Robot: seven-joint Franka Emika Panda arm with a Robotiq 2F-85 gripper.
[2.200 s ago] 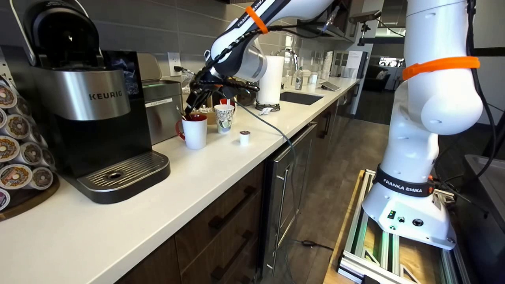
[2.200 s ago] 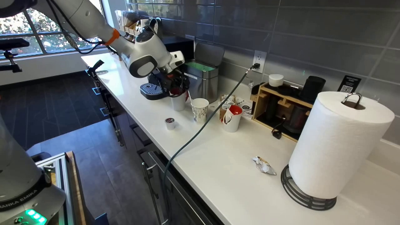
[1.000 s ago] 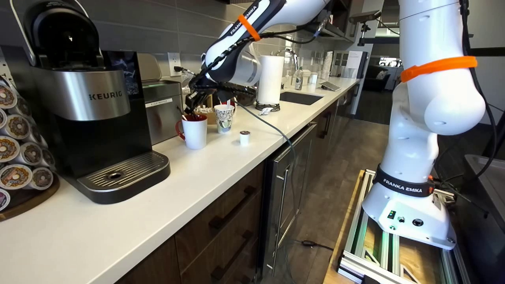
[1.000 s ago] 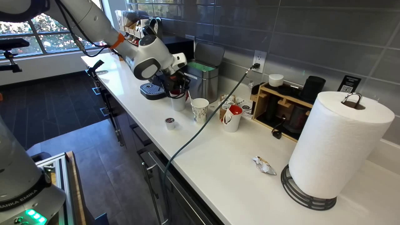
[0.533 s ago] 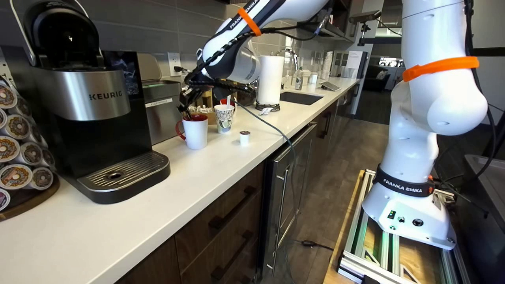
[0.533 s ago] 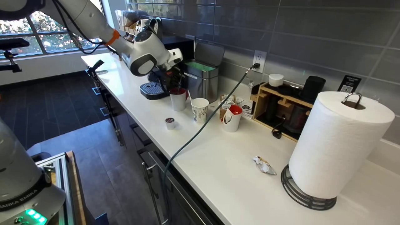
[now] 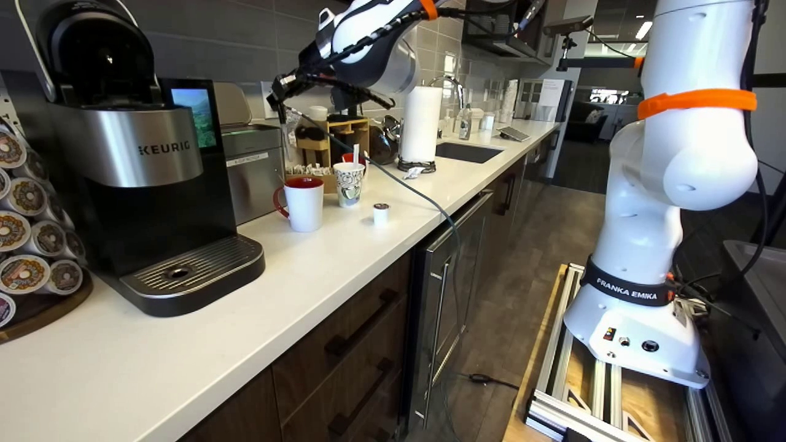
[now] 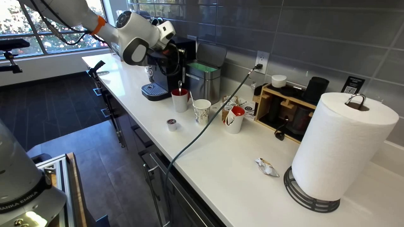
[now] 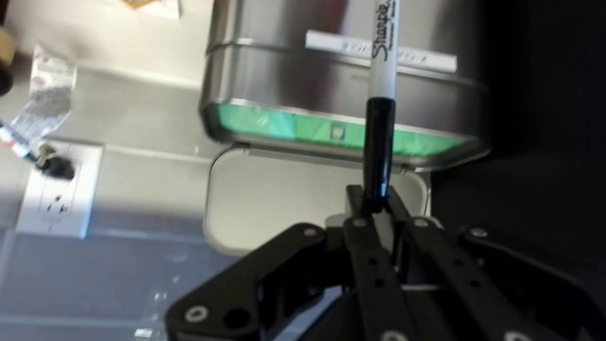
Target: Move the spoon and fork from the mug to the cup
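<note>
The fingers (image 9: 371, 265) pinch a marker (image 9: 383, 80) at the end of its black cap (image 9: 378, 147), and in both exterior views they are higher than the mug (image 8: 180, 103). The marker points downward; whether its lower end touches anything, I cannot tell. The mug stands upright on the white table (image 8: 217, 170), between the front edge and the back edge. In it stands one metal utensil (image 8: 180, 86), spoon or fork, I cannot tell. The paper cup (image 8: 201, 113) is near the mug, and a pale stick (image 7: 356, 153) rises from it. The cup (image 8: 235, 126), white with dark marks on its side, stands closer to the back edge. The pod (image 8: 172, 125) stands closer to the front edge. At the back edge is the bin (image 8: 210, 85), with its lid (image 9: 284, 199) raised.
</note>
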